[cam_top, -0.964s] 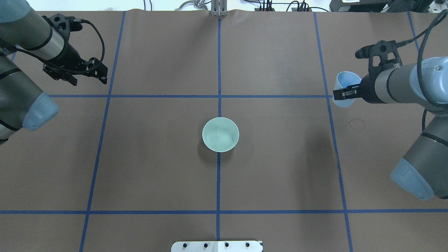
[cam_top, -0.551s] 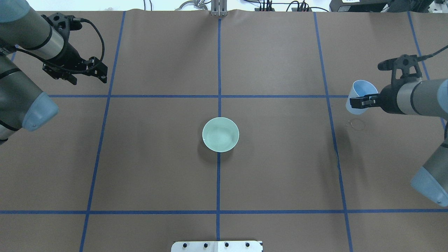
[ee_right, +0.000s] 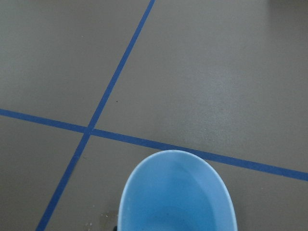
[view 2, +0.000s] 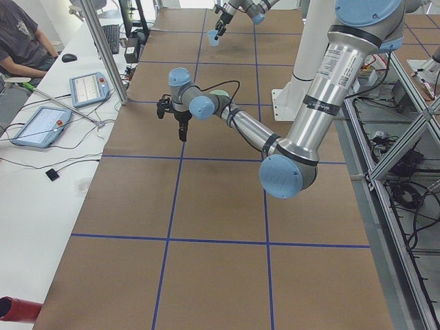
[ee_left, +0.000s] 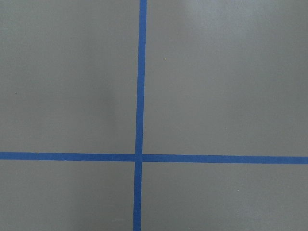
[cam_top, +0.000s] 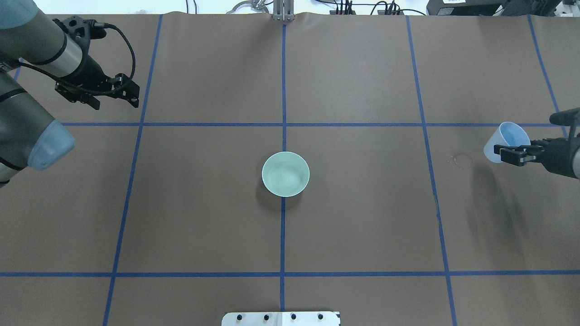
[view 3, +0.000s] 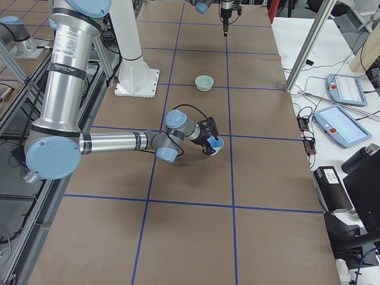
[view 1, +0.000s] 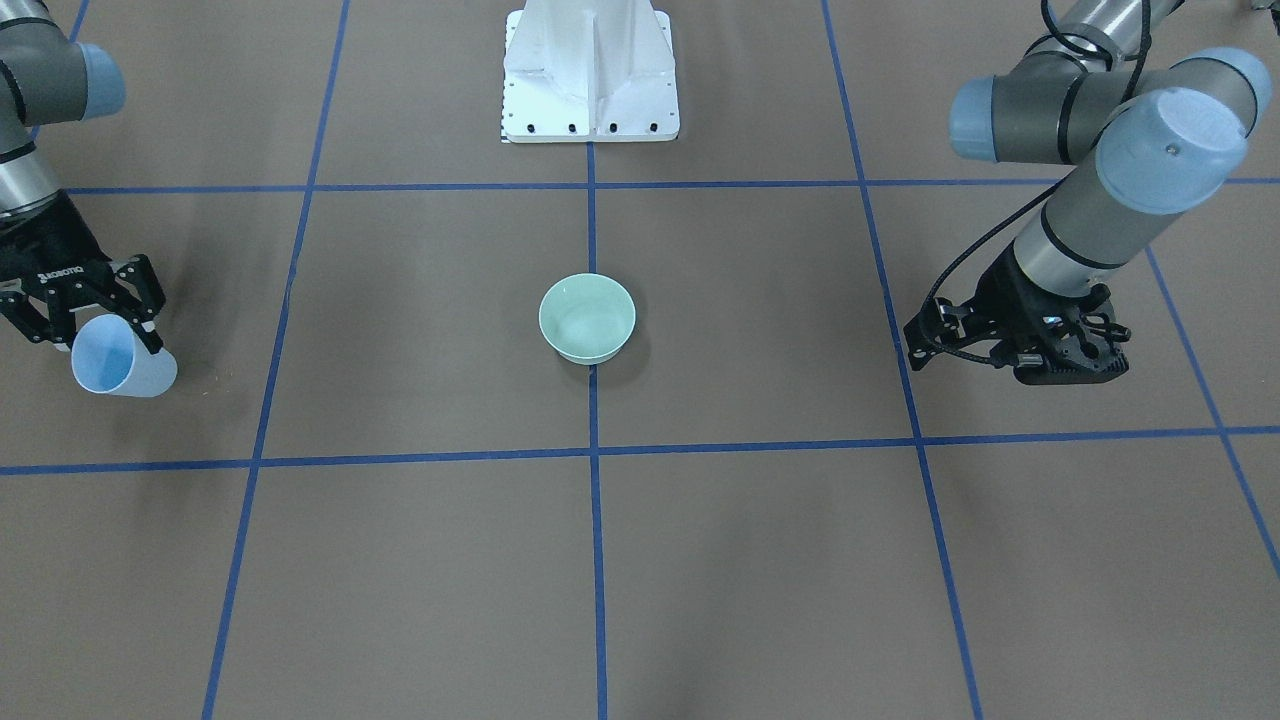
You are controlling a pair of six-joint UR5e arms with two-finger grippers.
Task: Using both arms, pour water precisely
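**Blue cup held tipped, well right of the bowl**

Well left of the green bowl [cam_top: 285, 174] and farther back, the left gripper [cam_top: 116, 105] hangs empty with its jaws spread. A faint sheen inside the bowl looks like the water [cam_top: 282, 171]. Well right of the bowl, the right gripper [cam_top: 500, 154], bearing ROBOTIQ lettering [view 1: 60, 272], clamps a blue cup [cam_top: 509, 138]. The cup is tipped, with its base toward the bowl and its mouth facing away.
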